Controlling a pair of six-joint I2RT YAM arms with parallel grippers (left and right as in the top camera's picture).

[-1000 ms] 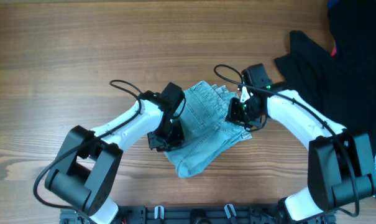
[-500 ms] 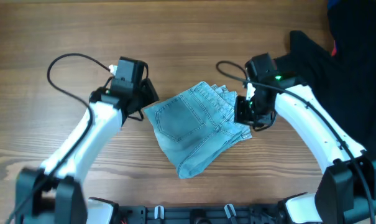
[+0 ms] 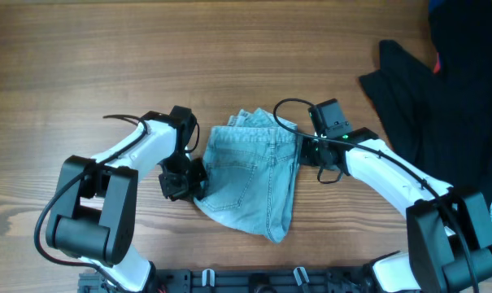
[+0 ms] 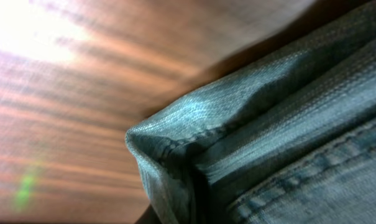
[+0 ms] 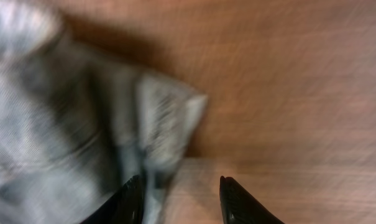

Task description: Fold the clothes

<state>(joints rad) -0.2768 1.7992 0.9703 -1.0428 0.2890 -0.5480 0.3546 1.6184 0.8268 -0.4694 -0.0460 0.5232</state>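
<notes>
The brown wooden tabletop (image 3: pixel 107 65) fills the view. A big black cloth (image 3: pixel 441 89) lies crumpled on its right side, with a small red bit (image 3: pixel 437 65) on it.

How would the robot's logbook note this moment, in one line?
clothes: denim shorts folded on table | left gripper: at left edge, grip unclear | right gripper: open, at right edge | black garment: apart, far right

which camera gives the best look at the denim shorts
Overhead: it shows the whole denim shorts, folded, outline clear. The left wrist view shows only a stitched corner close up; the right wrist view shows a blurred edge.
</notes>
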